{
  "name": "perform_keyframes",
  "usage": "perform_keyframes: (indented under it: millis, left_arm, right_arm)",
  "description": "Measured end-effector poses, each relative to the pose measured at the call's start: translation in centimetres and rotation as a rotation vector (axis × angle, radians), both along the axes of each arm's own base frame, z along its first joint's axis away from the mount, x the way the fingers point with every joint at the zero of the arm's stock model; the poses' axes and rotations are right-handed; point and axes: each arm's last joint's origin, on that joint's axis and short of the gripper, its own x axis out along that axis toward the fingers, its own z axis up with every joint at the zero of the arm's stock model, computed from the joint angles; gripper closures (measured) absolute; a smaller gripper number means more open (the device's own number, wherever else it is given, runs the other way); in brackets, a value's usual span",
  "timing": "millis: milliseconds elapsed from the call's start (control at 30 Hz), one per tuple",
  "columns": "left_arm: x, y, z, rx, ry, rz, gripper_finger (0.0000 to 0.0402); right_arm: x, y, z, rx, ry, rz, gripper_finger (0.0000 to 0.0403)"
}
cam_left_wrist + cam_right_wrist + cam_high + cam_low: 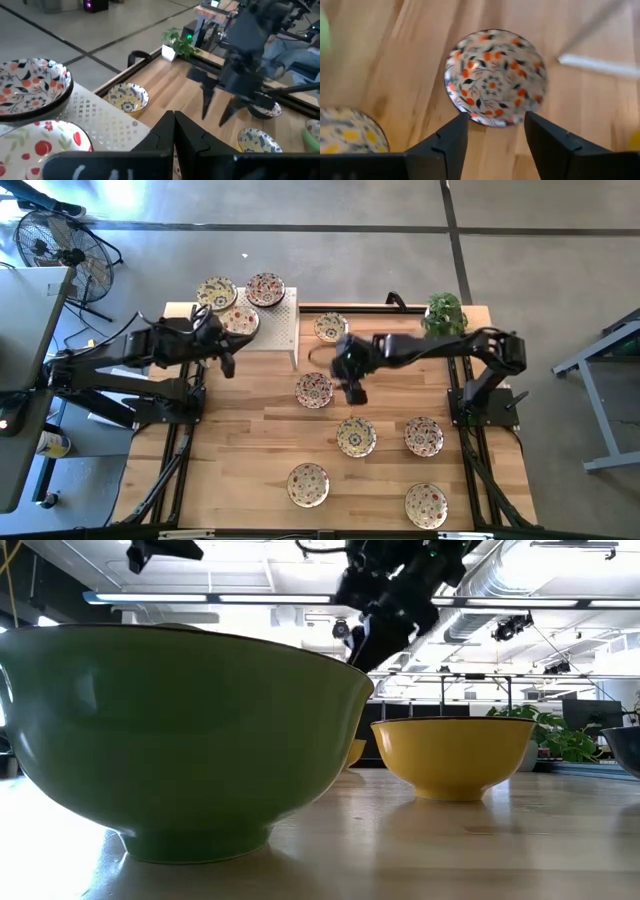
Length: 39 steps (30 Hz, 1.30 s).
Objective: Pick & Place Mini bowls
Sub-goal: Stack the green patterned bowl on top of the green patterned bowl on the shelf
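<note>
Rack (pixel 278 328) sat at the table's (pixel 250 440) far left part, with three bowls on it: one cream-yellow (pixel 216 292), one red-flecked (pixel 265 288), one with big red fruit (pixel 240 320). Left gripper (pixel 226 363) hung just off the rack's near-left corner, fingers pressed together, holding nothing; fruit bowl and red-flecked bowl lay just beyond it in the left wrist view, yellow-patterned bowl (pixel 128 96) farther out past the rack's edge. That same yellow bowl (pixel 330 327) sat just right of the rack from above.

Right gripper (pixel 353 392) hovered mid-table, fingers about half open, empty. Red-orange bowl (pixel 314 390) sat on the wood just left of it, not touching; in the right wrist view this bowl (pixel 495 77) lay right ahead of the fingertips (pixel 455 131), rim just clear of them. Yellow-blue bowl (pixel 356 437) lay near the gripper on the side toward the table's front edge, its rim showing in the right wrist view too (pixel 351 135). Red-dotted bowl (pixel 424 436) sat farther right of that. Two more at the front: one (pixel 308 484) left of the gripper's line, one (pixel 427 505) right.

Plant (pixel 445 313) stood at the far right corner, behind the right arm. Low view was mostly filled by a green bowl (pixel 180 730) and a yellow one (pixel 450 755), seen from the side.
</note>
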Motion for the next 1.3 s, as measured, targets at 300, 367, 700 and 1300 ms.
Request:
perform_keyframes:
  millis: [300, 367, 700, 1300]
  left_arm:
    - [-1.3, -0.3, -0.2, -0.021, 0.021, -0.052, 0.0401]
    - [-1.4, -0.3, -0.3, -0.024, 0.036, -0.056, 0.0401]
    - [-1.5, -0.4, -0.7, -0.034, 0.080, -0.068, 0.0401]
    - [-1.3, -0.3, -0.8, -0.228, 0.002, 0.017, 0.0401]
  right_arm:
    - [1.8, 3.9, -4.5, -0.329, 0.125, 0.334, 0.0232]
    - [2.1, 4.1, -5.4, -0.375, 0.141, 0.365, 0.0239]
    - [3.4, 4.0, -7.6, -0.427, 0.125, 0.412, 0.0297]
    - [1.2, 4.0, -1.4, -0.550, 0.055, 0.348, 0.0394]
